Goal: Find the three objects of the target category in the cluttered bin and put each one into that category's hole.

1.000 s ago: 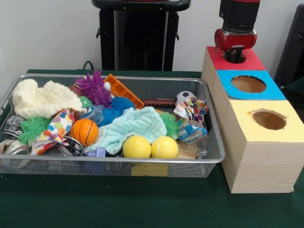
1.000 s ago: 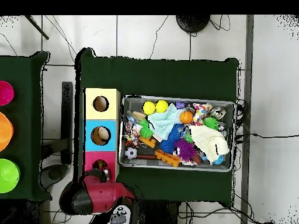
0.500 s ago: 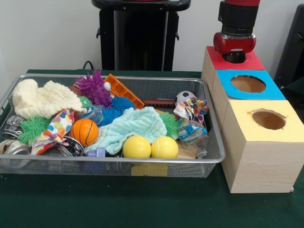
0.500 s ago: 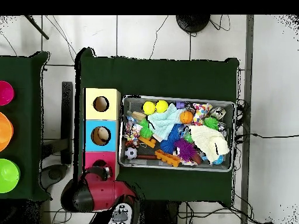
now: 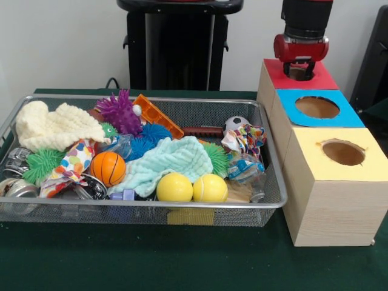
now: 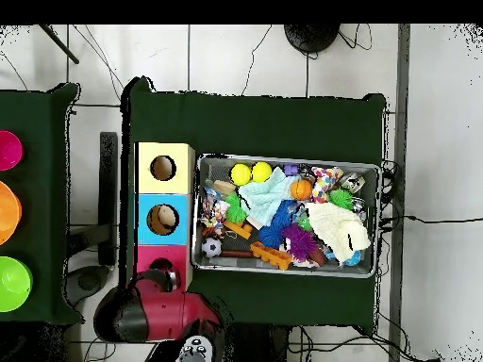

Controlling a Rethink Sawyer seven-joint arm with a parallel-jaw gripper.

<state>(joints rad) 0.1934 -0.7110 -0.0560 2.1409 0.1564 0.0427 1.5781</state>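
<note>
The bin (image 5: 145,98) is a silver wire-mesh tray full of toys and cloths; it also shows in the overhead view (image 6: 283,158). It holds two yellow balls (image 5: 174,187), an orange basketball (image 5: 108,168), a small soccer ball (image 5: 235,123), a purple spiky ball (image 5: 120,112), and a mint cloth (image 5: 170,160). Beside it stand three wooden boxes with holes, topped red (image 5: 321,77), blue (image 5: 345,115) and yellow (image 5: 315,151). My gripper (image 5: 301,70) reaches into the red box's hole, apart from the bin. In the overhead view the gripper (image 6: 162,275) is at that box too.
A cream knit cloth (image 5: 51,127), green spiky balls (image 5: 42,163), an orange block (image 5: 156,115) and metal lids (image 5: 18,189) also lie in the bin. The black pedestal (image 5: 179,42) stands behind the table. Coloured bowls (image 6: 9,217) sit on a side table.
The gripper stays in the red box's hole and has risen slightly. The arm has shifted a little toward the base. Nothing in the bin has moved.
</note>
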